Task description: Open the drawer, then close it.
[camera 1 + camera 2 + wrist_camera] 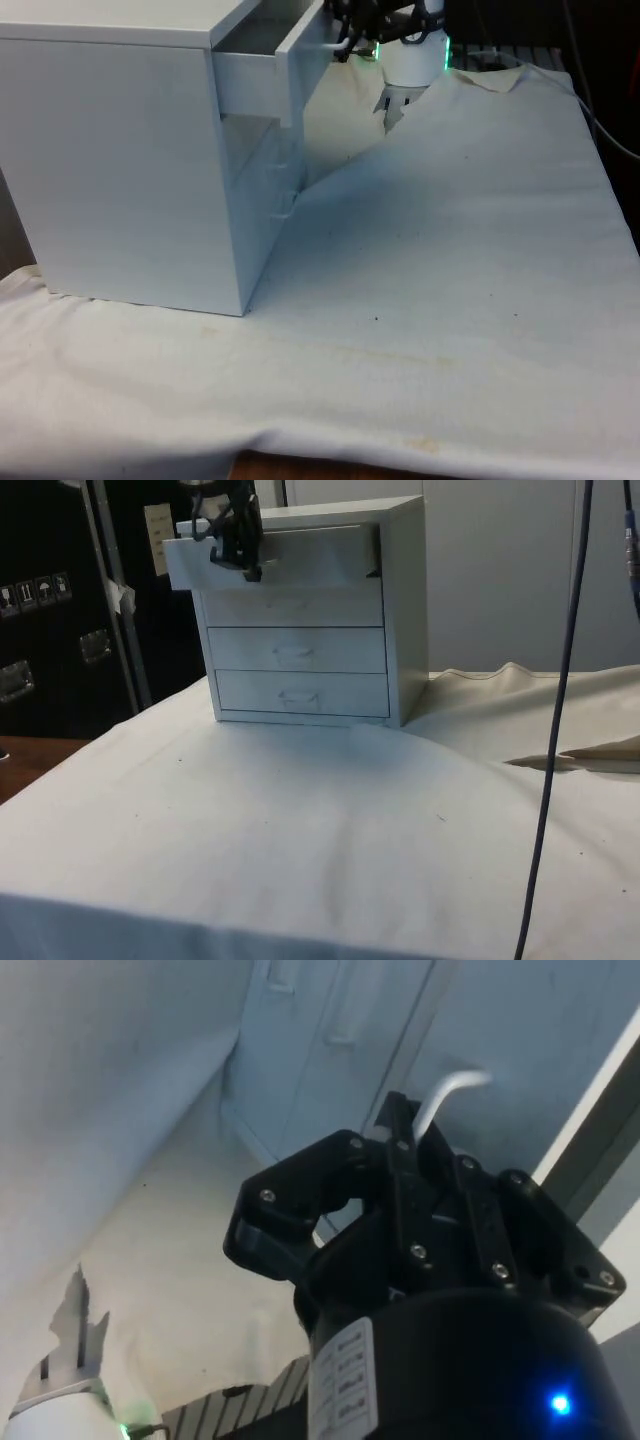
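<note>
A white chest of drawers [120, 170] stands at the front view's left, with its drawer fronts turned away from that camera. Its top drawer [262, 62] is pulled partway out, and the front panel [290, 558] juts past the three lower drawers [298, 652]. My black gripper [236, 548] sits at that panel's face, level with the drawer handle. In the wrist view the gripper [400, 1132] is shut on the white curved handle [452, 1092], which sticks out past the fingers. The gripper [347, 42] is also at the drawer front in the front view.
The white cloth rises in a fold [430, 110] beside the chest, near the robot's base [412, 62]. A blue cable [556, 740] hangs down on the right of the side view. Open cloth [300, 820] lies in front of the drawers.
</note>
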`<state>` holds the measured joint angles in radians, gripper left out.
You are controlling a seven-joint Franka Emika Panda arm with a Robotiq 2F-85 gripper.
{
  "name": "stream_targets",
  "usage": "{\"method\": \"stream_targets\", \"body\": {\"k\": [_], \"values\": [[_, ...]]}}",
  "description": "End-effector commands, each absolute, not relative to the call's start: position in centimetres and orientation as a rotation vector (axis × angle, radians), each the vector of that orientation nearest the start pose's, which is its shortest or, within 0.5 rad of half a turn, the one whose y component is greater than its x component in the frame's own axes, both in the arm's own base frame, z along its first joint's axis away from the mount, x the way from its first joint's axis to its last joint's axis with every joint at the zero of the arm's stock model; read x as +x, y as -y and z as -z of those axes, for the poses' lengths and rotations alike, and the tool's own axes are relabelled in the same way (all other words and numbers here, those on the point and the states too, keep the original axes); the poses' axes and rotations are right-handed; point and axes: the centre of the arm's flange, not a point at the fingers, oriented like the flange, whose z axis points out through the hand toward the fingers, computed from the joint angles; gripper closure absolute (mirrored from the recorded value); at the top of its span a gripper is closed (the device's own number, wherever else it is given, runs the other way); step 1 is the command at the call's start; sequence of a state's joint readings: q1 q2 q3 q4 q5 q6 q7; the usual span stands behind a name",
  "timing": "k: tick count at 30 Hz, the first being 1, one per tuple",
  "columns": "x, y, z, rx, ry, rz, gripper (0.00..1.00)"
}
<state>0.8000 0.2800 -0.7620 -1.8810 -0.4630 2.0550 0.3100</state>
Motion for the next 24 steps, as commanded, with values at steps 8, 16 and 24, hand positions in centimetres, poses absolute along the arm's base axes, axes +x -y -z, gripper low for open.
{"method": "stream_targets", "body": {"k": [8,16,24], "values": [[61.0,-5.3,-40.4,2.517,0.035,-0.072,1.0],[61.2,-7.5,-40.0,2.511,0.037,-0.074,1.0],[61.4,-9.4,-39.6,2.499,0.041,-0.075,1.0]]}}
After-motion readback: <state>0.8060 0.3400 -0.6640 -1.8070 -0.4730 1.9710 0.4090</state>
